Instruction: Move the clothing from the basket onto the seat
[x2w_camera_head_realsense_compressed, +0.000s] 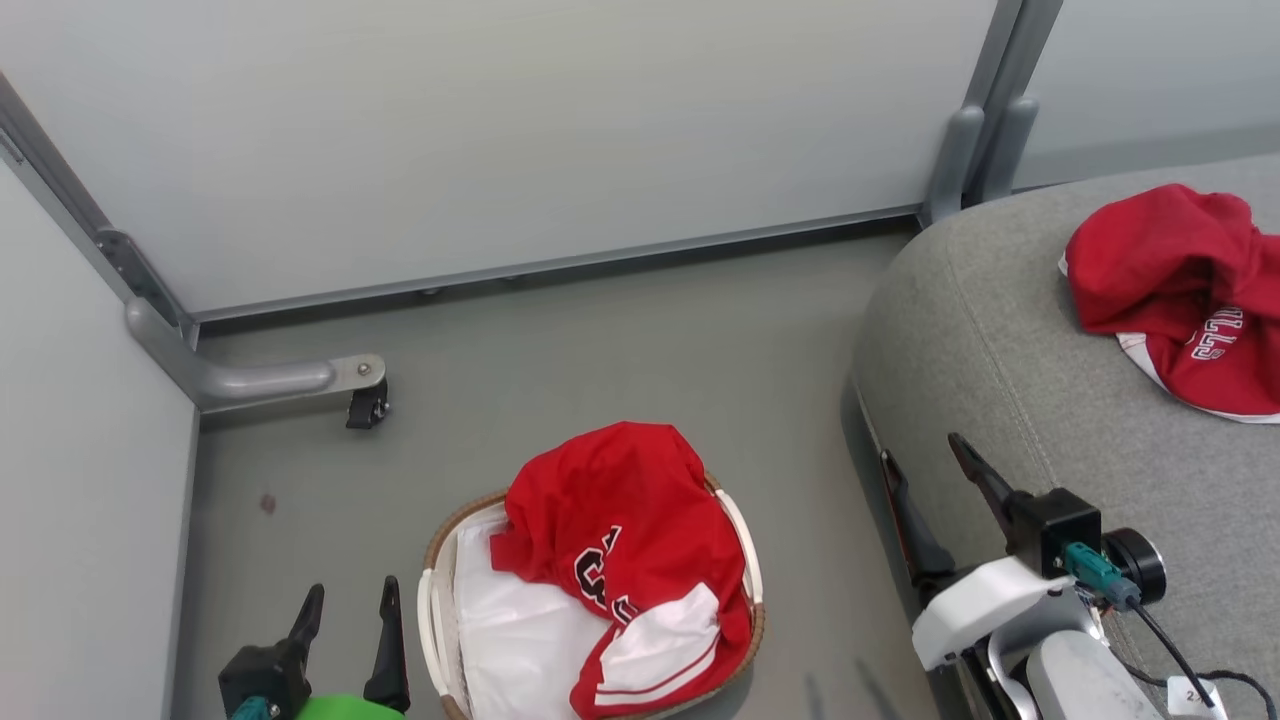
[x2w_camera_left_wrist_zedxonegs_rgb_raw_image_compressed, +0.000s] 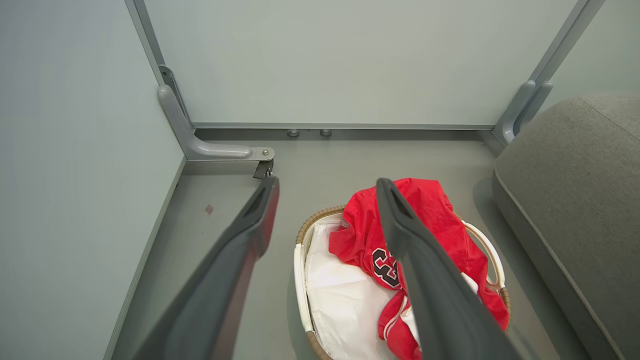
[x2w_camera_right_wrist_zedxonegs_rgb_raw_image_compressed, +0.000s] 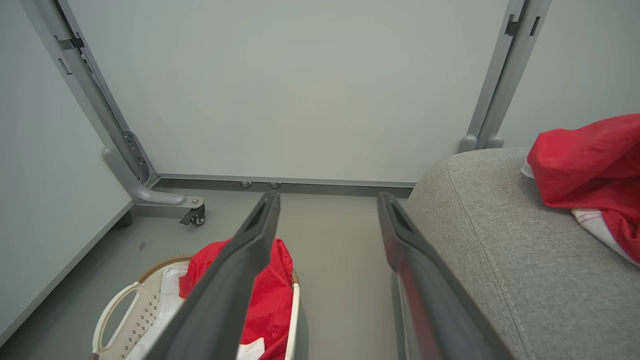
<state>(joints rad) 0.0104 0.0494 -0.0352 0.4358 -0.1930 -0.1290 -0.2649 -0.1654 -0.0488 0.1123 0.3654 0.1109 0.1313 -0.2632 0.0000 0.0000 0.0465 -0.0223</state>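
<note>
Left claw (x2w_camera_head_realsense_compressed: 350, 592) first, down at the lower left — both dark fingers spread wide, nothing between them, hanging over the grey floor (x2w_camera_head_realsense_compressed: 620, 330) just beside the basket (x2w_camera_head_realsense_compressed: 436, 575). In its own wrist view 1 finger crosses in front of the red cloth, but from the head view the claw stands clear of the basket and touches nothing.

Over to the right claw (x2w_camera_head_realsense_compressed: 920, 450) — same story: jaws wide apart and empty, fingers pointing up along the near edge of the seat (x2w_camera_head_realsense_compressed: 980, 330), right by its rounded corner. Whether a finger brushes the cushion, I can't tell.

Moving outward. The basket sits on the floor between the 2 claws, nearer the left one, with a brown woven rim and white handles. 1 red jersey (x2w_camera_head_realsense_compressed: 620, 510) is heaped inside, bunched up high and spilling over the far right rim, with dark characters outlined in white across it and a white panel with thin red stripes at the near end. The white liner (x2w_camera_head_realsense_compressed: 510, 630) lies bare in the basket's left half.

A second jersey (x2w_camera_head_realsense_compressed: 1160, 260) lies crumpled on the seat at far right, well apart from the basket, with pale letters and white trim showing.

Behind it all are pale wall panels (x2w_camera_head_realsense_compressed: 500, 130) in grey metal frames, and a frame foot with a small black caster (x2w_camera_head_realsense_compressed: 367, 405) on the floor at left.
</note>
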